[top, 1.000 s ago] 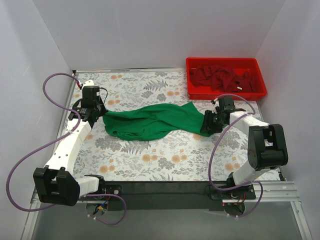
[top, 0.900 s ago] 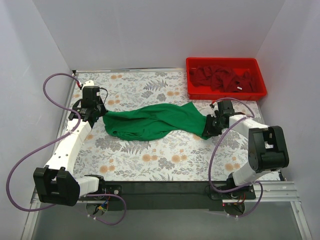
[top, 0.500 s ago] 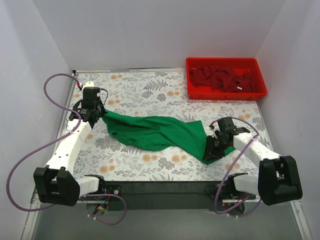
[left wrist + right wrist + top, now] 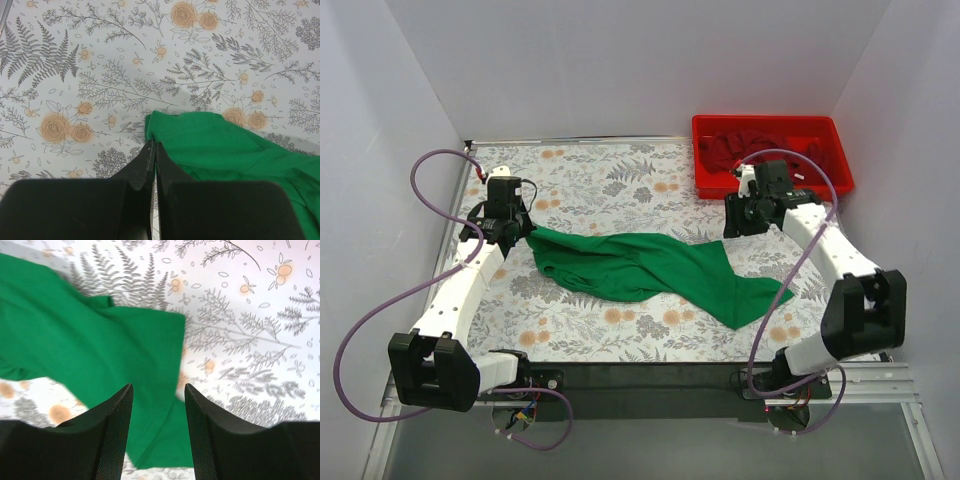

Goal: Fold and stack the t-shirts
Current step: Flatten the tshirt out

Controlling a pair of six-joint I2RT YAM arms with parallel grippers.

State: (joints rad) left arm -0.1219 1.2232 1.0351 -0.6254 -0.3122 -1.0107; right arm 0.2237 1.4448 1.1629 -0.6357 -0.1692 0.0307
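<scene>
Two arms, one shirt in play. Nearest the bases, the bright green soft cloth t-shirt [image 4: 640,265] lies strung out across the floral-print table [image 4: 620,180]. It is twisted and rumpled, with its pointed right end toward the front edge. A little farther back on the left, the left gripper [image 4: 152,145] is pinched tight on the shirt's left corner, raised above the table.

Farther again on the right, the right gripper [image 4: 738,215] hangs above the table with its fingers apart and nothing between them. The wrist view shows green cloth well below it.

At the back right, the dark red t-shirts [image 4: 760,155] wait heaped in the red plastic bin [image 4: 770,192].

The job now looks like spreading the green one flat. The right gripper should drop onto a free corner or hem, nip only the edge, and draw it away from the left pinch. It should stay low so the twist unrolls instead of bunching.
</scene>
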